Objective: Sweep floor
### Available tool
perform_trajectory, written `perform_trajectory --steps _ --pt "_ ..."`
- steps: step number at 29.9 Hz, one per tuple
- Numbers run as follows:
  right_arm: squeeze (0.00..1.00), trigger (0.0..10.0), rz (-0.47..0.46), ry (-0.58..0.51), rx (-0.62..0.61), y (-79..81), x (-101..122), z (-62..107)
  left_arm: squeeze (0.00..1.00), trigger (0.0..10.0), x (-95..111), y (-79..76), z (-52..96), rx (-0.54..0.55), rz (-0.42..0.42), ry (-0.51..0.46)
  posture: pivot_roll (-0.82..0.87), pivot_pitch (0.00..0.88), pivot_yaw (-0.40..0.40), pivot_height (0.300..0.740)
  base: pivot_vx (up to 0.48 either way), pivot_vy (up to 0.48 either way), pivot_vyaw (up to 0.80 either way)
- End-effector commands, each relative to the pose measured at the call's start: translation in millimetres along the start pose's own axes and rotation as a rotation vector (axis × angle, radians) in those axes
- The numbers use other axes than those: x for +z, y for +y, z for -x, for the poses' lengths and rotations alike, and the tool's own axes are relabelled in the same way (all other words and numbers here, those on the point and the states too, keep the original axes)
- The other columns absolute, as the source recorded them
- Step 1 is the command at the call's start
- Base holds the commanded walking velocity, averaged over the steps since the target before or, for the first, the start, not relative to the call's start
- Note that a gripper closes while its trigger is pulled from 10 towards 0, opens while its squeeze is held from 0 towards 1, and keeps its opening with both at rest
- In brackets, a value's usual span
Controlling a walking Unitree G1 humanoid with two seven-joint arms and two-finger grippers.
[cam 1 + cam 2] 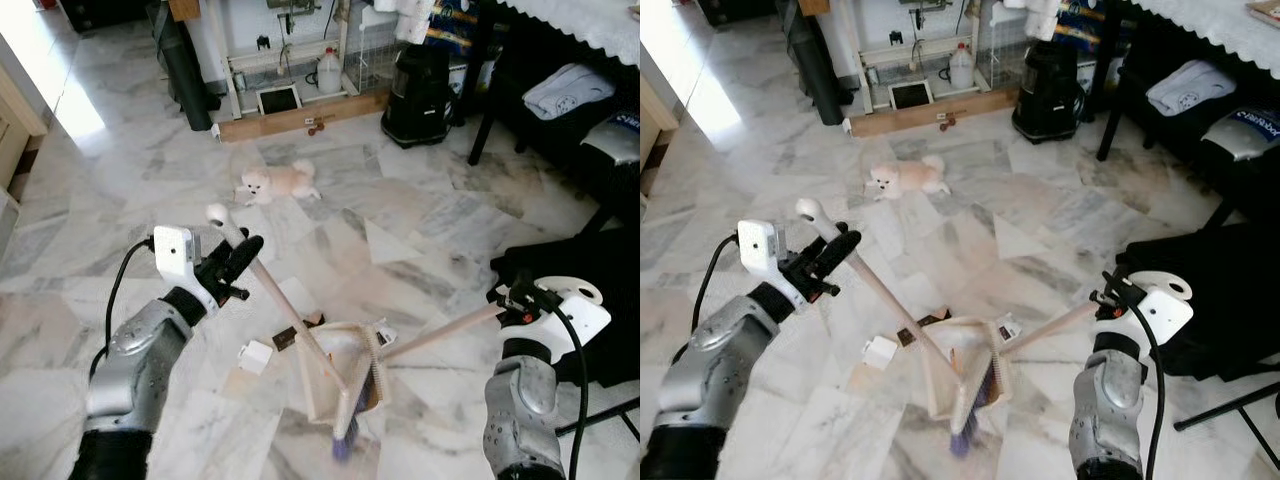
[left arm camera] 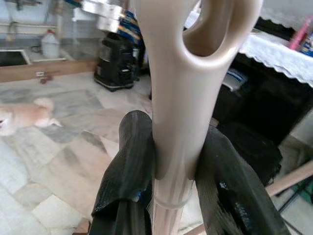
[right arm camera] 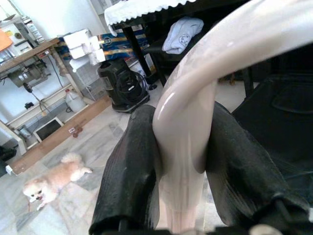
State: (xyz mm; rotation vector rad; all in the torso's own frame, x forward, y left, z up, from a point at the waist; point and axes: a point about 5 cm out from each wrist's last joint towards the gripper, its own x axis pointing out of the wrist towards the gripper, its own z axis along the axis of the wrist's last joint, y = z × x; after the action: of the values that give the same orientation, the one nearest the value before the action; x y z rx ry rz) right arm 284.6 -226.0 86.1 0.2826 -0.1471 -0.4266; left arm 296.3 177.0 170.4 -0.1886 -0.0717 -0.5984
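My left gripper (image 1: 236, 262) is shut on a cream broom handle (image 1: 270, 290) just below its looped top end (image 2: 215, 29). The stick slants down to the right into a cream dustpan (image 1: 318, 385) on the marble floor, where dark and purple bristles (image 1: 343, 440) stick out at the near edge. My right gripper (image 1: 508, 306) is shut on a second cream handle (image 1: 440, 333), which meets the dustpan beside its comb edge (image 1: 376, 352). In the right wrist view the black fingers (image 3: 132, 171) clamp this curved handle (image 3: 186, 147). Scraps lie left of the pan: a white box (image 1: 255, 355), a dark piece (image 1: 285, 338).
A small fluffy dog (image 1: 276, 183) lies on the floor ahead. A black canister (image 1: 418, 95) and a wooden plank (image 1: 300, 117) stand at the back. A dark table with black legs (image 1: 485, 120) and a black bag (image 1: 575, 280) are on the right.
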Motion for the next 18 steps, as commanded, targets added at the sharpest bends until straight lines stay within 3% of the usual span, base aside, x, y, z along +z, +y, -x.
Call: perform_trajectory --steps 1,7,11,18 --pt "0.0 10.0 -0.034 -0.024 0.014 8.2 4.3 -2.9 0.0 10.0 15.0 -4.1 1.3 -0.066 -0.032 -0.007 0.04 0.074 0.04 0.74 0.0 0.0 0.0" --pt "0.0 10.0 -0.03 -0.021 -0.004 2.5 3.2 -2.1 0.0 10.0 55.7 -4.7 10.2 -0.169 -0.18 0.038 0.05 0.078 0.041 0.74 0.0 0.0 0.0" --pt "0.0 10.0 -0.027 -0.01 -0.009 0.7 -0.1 -1.7 0.0 10.0 77.9 -4.8 13.7 -0.199 -0.233 0.034 0.06 0.077 0.042 0.74 0.0 0.0 0.0" --pt "0.0 10.0 -0.029 -0.004 -0.012 1.2 -1.9 -1.2 0.0 10.0 92.4 2.2 12.2 -0.12 -0.294 -0.016 0.06 0.077 0.043 0.74 0.0 0.0 0.0"
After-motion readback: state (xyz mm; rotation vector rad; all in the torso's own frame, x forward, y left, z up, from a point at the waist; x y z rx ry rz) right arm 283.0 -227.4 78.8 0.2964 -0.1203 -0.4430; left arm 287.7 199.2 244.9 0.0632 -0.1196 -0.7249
